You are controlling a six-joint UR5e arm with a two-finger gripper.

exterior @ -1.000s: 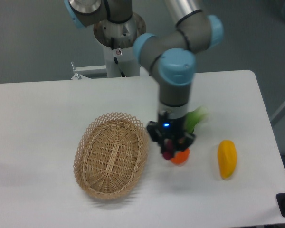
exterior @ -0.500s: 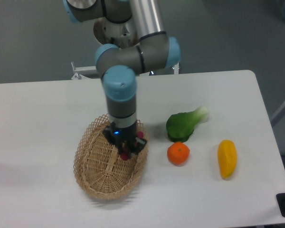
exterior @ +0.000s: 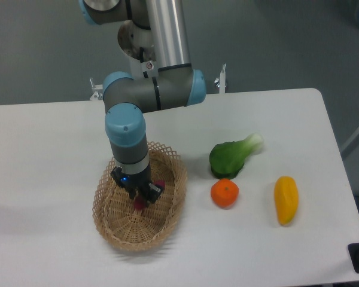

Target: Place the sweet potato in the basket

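Note:
The light tan wicker basket [exterior: 167,215] lies on the white table at the left of centre. My gripper [exterior: 139,202] points down over the middle of the basket, low inside its rim. It is shut on the sweet potato [exterior: 140,203], a small reddish-purple piece that shows between the fingers. Most of the sweet potato is hidden by the gripper body.
A round orange [exterior: 225,193] lies just right of the basket. A green leafy vegetable [exterior: 232,156] lies behind it. A yellow-orange oblong fruit [exterior: 286,199] lies further right. The arm's base stands at the back edge of the table [exterior: 48,137].
My gripper has carried the sweet potato leftward from beside the orange to over the basket's middle, and it has come lower into the basket.

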